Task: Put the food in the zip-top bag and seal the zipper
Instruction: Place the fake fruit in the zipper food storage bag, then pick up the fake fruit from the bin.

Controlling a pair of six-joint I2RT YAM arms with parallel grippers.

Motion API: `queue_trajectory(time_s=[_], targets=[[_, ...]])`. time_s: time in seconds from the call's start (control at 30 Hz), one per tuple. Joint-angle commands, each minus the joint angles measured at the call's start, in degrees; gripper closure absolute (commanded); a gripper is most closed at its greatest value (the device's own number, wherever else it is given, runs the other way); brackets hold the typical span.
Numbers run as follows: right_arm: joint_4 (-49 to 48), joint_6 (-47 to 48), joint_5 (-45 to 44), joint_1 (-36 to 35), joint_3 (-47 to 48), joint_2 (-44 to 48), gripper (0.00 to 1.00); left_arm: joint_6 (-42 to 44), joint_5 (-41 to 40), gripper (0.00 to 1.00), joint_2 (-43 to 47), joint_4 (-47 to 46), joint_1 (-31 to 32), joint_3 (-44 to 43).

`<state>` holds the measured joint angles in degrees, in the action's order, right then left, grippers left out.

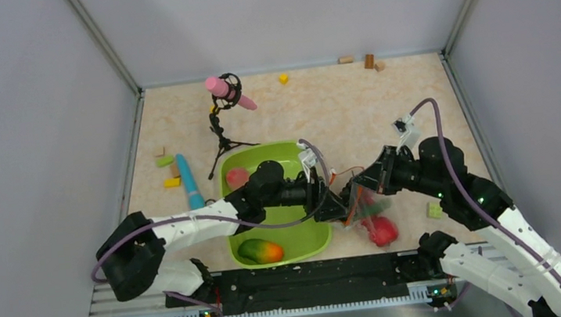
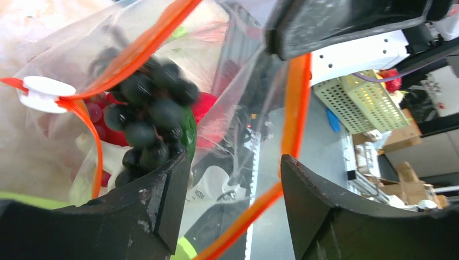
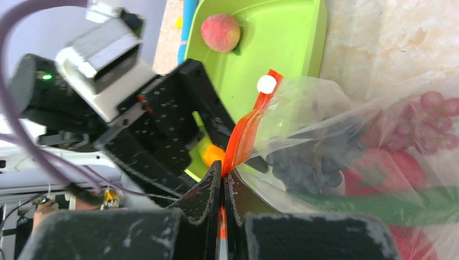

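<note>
The clear zip-top bag [image 1: 366, 206] hangs between my two grippers, right of the tray. Inside it are dark grapes [image 2: 149, 114], a red round piece [image 3: 395, 168] and green cucumber [image 3: 379, 203]. My right gripper [image 3: 223, 173] is shut on the orange-red zipper [image 3: 243, 132], below its white slider [image 3: 266, 84]. My left gripper [image 2: 233, 184] is open, its fingers either side of a zipper strip [image 2: 295, 108] at the bag's mouth. A peach [image 1: 237, 178] and an orange-green piece [image 1: 261, 250] lie in the tray. A red piece [image 1: 382, 230] sits at the bag's bottom end.
The lime-green tray [image 1: 281, 158] lies left of the bag. A light-blue stick [image 1: 188, 181] and small blocks [image 1: 165, 161] lie left of the tray. A pink object on a black tripod [image 1: 225, 93] stands behind it. A green block [image 1: 434, 209] lies right of the bag, more blocks [image 1: 369, 61] along the back wall.
</note>
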<state>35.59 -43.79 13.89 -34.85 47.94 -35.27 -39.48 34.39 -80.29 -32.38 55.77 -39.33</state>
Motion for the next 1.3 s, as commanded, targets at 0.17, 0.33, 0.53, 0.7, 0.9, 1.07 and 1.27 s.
queue_trajectory(time_s=[0.17,0.33,0.53,0.7,0.9,1.07,1.27], targets=[[-3.5,3.2,-2.9,-0.5,-0.3,-0.2,1.0,8.9,-17.9,0.26,17.5,22.6,1.4,-0.1],[-3.6,7.2,-3.2,-0.5,-1.7,-0.5,1.0,3.8,-34.4,0.23,22.4,37.3,1.3,-1.3],[-4.5,12.3,-9.5,-0.5,-3.4,2.2,1.0,-4.1,-49.1,0.08,26.0,57.3,1.3,-3.1],[-7.2,15.4,-10.8,-0.5,-7.1,5.7,1.0,-9.7,-52.9,0.02,31.7,66.4,1.4,-1.4],[-12.8,16.6,-10.6,-0.5,-11.5,8.7,1.0,-16.5,-54.8,0.02,32.8,80.0,1.4,-5.0],[-15.7,17.1,-11.5,-0.5,-13.4,8.2,1.0,-23.6,-50.1,0.02,31.4,82.9,1.3,-5.7],[-16.1,17.6,-9.5,-0.5,-13.3,6.2,1.0,-28.3,-42.2,0.02,29.8,82.1,1.3,-4.1]])
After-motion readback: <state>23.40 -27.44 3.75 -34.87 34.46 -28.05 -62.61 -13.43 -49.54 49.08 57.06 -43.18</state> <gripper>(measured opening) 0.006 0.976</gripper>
